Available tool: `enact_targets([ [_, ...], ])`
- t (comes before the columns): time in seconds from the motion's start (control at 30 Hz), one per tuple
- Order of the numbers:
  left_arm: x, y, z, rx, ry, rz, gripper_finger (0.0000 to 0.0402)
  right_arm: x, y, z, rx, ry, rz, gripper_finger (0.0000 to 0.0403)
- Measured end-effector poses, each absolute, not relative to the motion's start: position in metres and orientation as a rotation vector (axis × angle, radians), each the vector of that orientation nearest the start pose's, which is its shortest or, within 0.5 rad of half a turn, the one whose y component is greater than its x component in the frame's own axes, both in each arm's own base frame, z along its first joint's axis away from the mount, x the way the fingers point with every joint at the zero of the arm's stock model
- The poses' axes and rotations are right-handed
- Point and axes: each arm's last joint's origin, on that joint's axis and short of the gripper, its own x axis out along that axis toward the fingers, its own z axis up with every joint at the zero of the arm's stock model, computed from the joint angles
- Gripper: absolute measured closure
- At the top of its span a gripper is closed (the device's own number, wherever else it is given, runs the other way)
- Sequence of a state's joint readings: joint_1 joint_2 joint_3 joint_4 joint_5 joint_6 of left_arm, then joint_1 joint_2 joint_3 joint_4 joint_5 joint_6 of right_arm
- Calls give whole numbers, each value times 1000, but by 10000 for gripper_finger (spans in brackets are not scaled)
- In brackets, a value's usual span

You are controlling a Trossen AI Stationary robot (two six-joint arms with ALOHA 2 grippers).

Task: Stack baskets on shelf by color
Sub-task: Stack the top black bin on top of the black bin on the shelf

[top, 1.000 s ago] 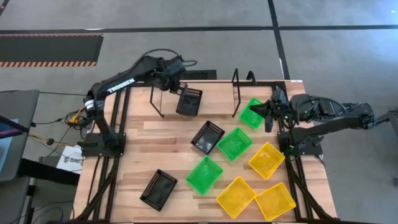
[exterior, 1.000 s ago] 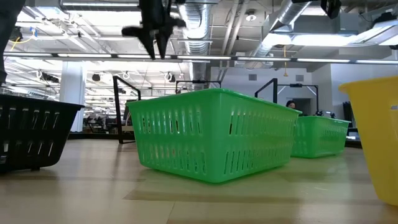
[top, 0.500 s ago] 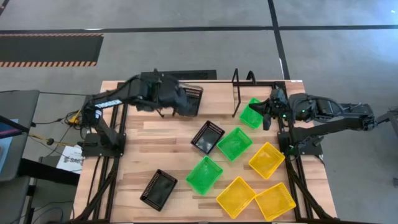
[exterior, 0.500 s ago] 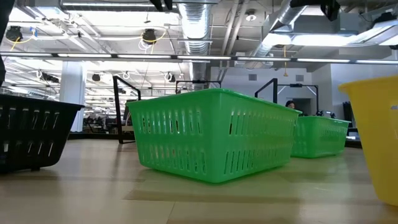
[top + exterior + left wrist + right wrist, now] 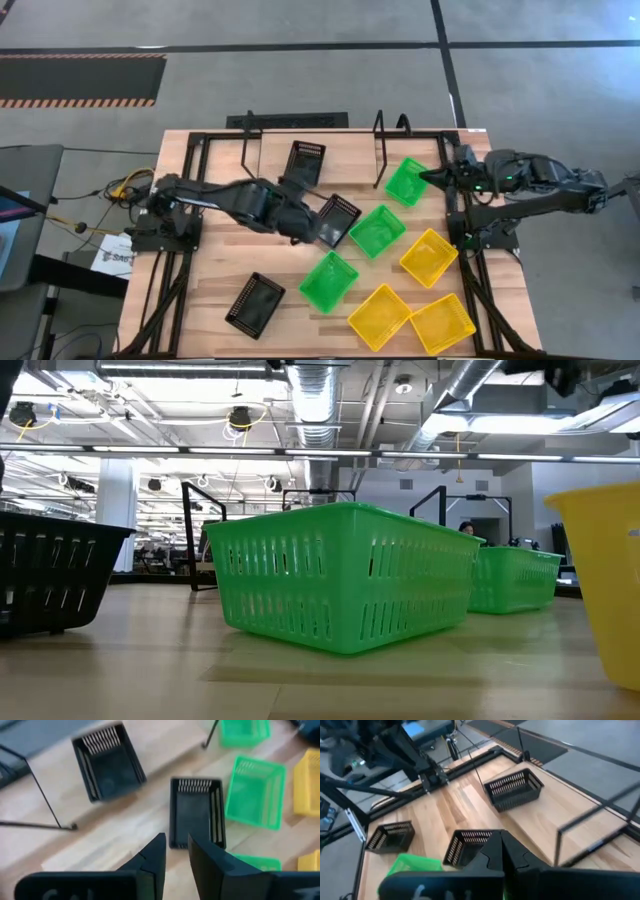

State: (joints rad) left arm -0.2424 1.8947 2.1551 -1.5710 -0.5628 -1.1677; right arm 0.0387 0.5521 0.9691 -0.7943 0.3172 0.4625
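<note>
Baskets lie mostly loose on the desk [image 5: 215, 265], and only one has reached its place: a black basket on the shelf [image 5: 303, 160] sits between the wire uprights of the shelf [image 5: 350, 165]. A second ago the left arm was up at that spot beside it; now the basket stands alone there, so the first placement looks done and the black pile has its base.

The left pincer [image 5: 312, 228] has since swung down and out toward the middle of the desk, and it now hovers just short of the second black basket [image 5: 335, 220]. In the left wrist view its fingers stand a little apart with that basket [image 5: 196, 812] straight ahead of them, and nothing is between them. They have narrowed within the last second, though no grip shows yet. I judge this to be the approach for the next pick.

The third black basket [image 5: 255, 302] rests well apart, near the front left of the desk. Three green baskets run in a diagonal from beside the right upright, the nearest at [image 5: 406, 182], down toward the middle, and the three yellow ones cluster at the front right, one at [image 5: 429, 257].

The right pincer [image 5: 432, 177] waits above the green basket by the shelf's right end, fingers pressed together and holding nothing. Eight baskets remain to be moved.
</note>
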Motion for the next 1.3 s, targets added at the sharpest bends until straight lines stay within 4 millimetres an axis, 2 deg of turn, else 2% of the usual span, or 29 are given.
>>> enact_targets([
  [0.1,355,-64,372,-538,937,896,335,66,-7,361,393,275,-350,401],
  [0.27,375,-43,346,-575,1090,884,335,45,-7,361,399,231,-340,402],
  [0.47,392,-25,322,-548,1217,854,335,35,-8,360,403,212,-336,401],
  [0.6,396,-18,319,-566,1220,851,335,34,-8,359,401,221,-338,401],
  [0.8,395,-16,319,-583,1228,865,335,34,-8,359,402,222,-339,399],
  [1.0,394,-14,318,-688,1262,850,335,34,-8,360,405,216,-338,399],
  [1.3,395,-11,318,-650,1249,863,331,34,-8,360,405,213,-337,399],
])
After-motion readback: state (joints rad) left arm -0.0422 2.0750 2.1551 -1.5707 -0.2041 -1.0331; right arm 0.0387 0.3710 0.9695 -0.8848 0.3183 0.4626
